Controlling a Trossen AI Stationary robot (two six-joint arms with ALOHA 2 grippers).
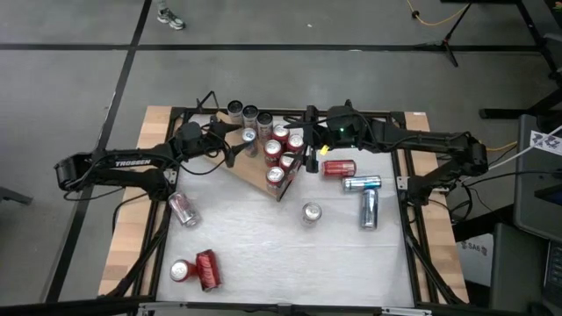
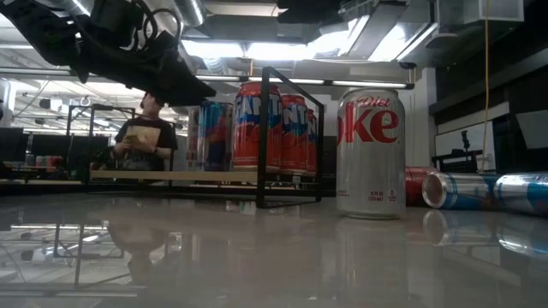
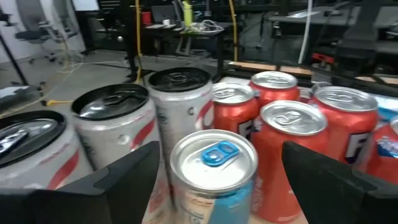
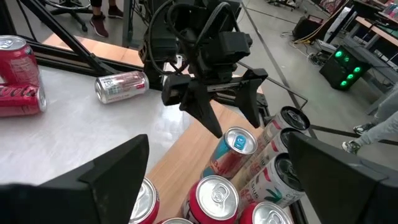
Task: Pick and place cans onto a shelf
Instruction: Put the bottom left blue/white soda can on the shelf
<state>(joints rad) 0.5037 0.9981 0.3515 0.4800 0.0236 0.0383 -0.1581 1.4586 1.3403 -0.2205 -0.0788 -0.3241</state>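
My left gripper (image 4: 225, 102) hangs with its fingers spread wide, one on each side of a blue-tabbed can (image 3: 213, 171) that stands upright on the shelf (image 1: 248, 168); no finger touches it. Beside that can stand three silver cans with dark tops (image 3: 177, 102) and a cluster of red cans (image 3: 292, 146), all upright on the same board. My right gripper (image 1: 309, 156) hovers wide open and empty over the red cluster. On the white table (image 1: 255, 250) off the shelf I see a red can (image 1: 339, 168) and two blue-and-silver cans (image 1: 368, 209) lying on their sides, a silver can (image 1: 312, 212) standing upright, and more cans near the left front corner (image 1: 195, 269). A standing person (image 2: 147, 128) shows beyond the table.
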